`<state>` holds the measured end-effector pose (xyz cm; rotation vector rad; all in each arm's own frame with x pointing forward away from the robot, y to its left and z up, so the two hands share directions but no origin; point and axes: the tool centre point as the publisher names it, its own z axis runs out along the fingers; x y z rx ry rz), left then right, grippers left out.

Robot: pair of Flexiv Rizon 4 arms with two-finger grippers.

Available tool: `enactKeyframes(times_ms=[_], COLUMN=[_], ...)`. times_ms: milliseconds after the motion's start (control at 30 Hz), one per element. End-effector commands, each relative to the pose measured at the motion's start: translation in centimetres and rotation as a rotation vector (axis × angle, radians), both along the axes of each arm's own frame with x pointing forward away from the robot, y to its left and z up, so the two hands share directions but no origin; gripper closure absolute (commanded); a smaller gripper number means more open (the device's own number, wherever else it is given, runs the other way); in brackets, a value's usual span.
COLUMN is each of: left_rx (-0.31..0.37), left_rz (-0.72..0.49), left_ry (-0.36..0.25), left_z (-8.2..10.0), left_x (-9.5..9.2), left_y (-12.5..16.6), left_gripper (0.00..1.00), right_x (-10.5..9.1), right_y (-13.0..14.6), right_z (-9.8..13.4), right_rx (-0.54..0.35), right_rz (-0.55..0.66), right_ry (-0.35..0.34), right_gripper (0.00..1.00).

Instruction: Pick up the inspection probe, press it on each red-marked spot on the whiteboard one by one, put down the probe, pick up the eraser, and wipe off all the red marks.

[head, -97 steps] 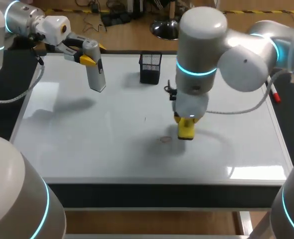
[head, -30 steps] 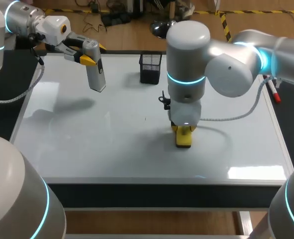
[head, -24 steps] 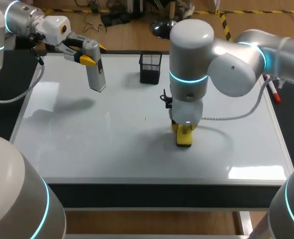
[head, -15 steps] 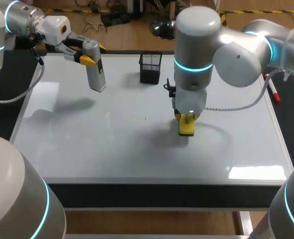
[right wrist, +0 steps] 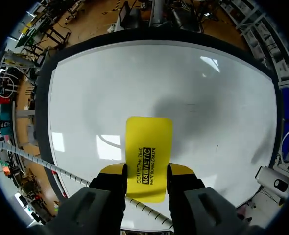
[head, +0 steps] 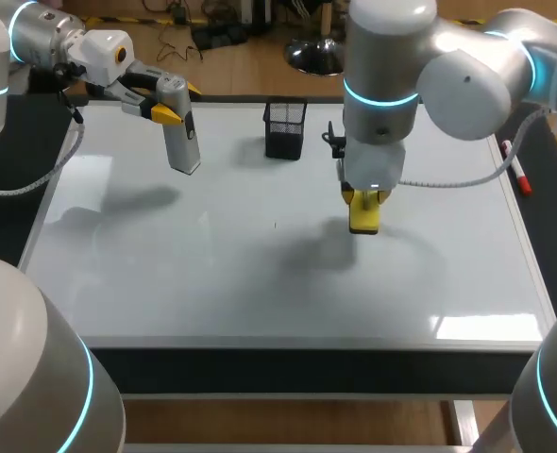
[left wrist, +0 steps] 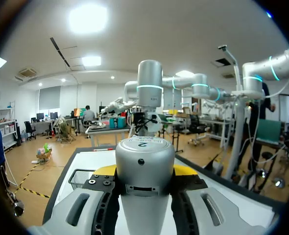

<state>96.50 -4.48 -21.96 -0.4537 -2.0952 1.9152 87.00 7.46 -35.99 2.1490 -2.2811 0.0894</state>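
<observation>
Left pincer [head: 176, 102] is holding the inspection probe [head: 180, 132] above the far left part of the whiteboard [head: 212, 264], both yellow-tipped fingers pressing against the probe's upper end from two sides; the grey probe is hanging nearly upright, its lower end tilting slightly toward the middle of the board and casting a shadow on the white surface beneath. In the left wrist view the probe [left wrist: 144, 169] is sitting squarely between the fingers of the left pincer [left wrist: 144, 172], its rounded top facing the camera. Right arm is coming in from the right and reaching to the middle of the board, right pincer [head: 365, 200] pointing straight down and clamping the yellow eraser [head: 364, 219]. The eraser's shadow is falling apart from it, toward the near left, so the eraser is hanging just clear of the board. In the right wrist view the eraser [right wrist: 148, 154] is sticking out ahead of the right pincer [right wrist: 146, 172], fingers closing on its two long edges, whiteboard [right wrist: 110, 83] beyond. Black mesh pen holder [head: 285, 128] is standing at the board's far edge, between the two pincers; red marker [head: 517, 176] is lying along the right edge
</observation>
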Motion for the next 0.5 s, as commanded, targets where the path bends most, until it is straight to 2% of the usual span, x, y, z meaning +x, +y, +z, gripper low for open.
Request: enactKeyframes(times_ms=[33, 333, 433, 500], left_rx=[-0.001, -0.001, -0.001, -0.001], left_rz=[-0.003, -0.003, -0.003, -0.003], left_ry=[0.001, 0.001, 0.001, 0.001], left_z=[0.1, 0.1, 0.1, 0.1], left_x=[0.1, 0.1, 0.1, 0.1], left_y=[0.0, 0.0, 0.0, 0.0], left_gripper=[1.00, 1.00, 1.00, 1.00], right_x=[0.0, 0.1, 1.2, 2.8], right_y=[-0.1, -0.1, -0.3, -0.3], right_z=[0.1, -0.1, 0.0, 0.2], right_rx=[-0.001, -0.002, -0.005, -0.001], right_rz=[0.002, 0.002, 0.003, 0.005], right_ry=[-0.003, -0.002, 0.001, -0.008], right_gripper=[1.00, 1.00, 1.00, 1.00])
